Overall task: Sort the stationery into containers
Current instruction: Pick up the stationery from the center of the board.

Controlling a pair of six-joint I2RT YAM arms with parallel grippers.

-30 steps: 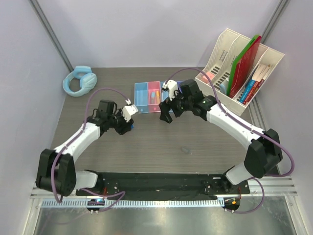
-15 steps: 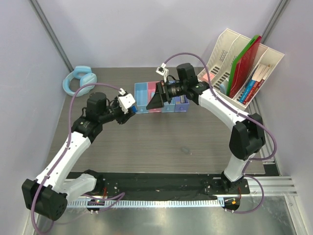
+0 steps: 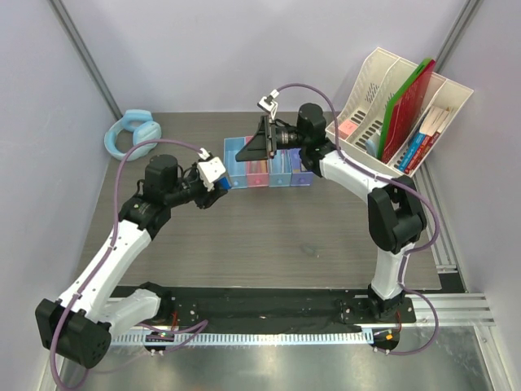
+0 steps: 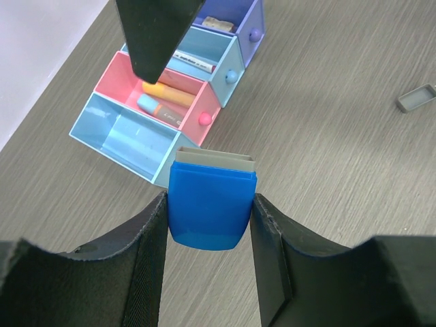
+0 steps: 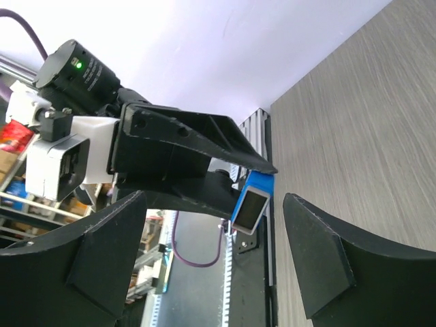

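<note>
My left gripper [image 4: 210,225] is shut on the blue block [image 4: 211,208] and holds it above the table, just in front of the near blue bin [image 4: 102,126]. In the top view the left gripper [image 3: 221,181] is left of the row of bins [image 3: 281,175]. The pink bin [image 4: 116,68] holds the yellow marker [image 4: 170,92] and the pale blue tube [image 4: 149,104]. The second blue bin [image 4: 225,48] holds a white pen [image 4: 192,61]. My right gripper [image 3: 254,149] is open and empty above the bins, facing the left gripper; its view shows the block [image 5: 253,201]. A small clear, hollow holder lies on the table.
Light blue headphones [image 3: 130,134] lie at the back left. A cream file organiser [image 3: 383,65] with red and green folders [image 3: 411,98] stands at the back right. The purple bin [image 4: 253,20] holds a pale item. Walls enclose the table on three sides.
My right arm has moved a little back and up from just in front of the bins to above them. My left gripper has carried the blue block a little toward the bins.
</note>
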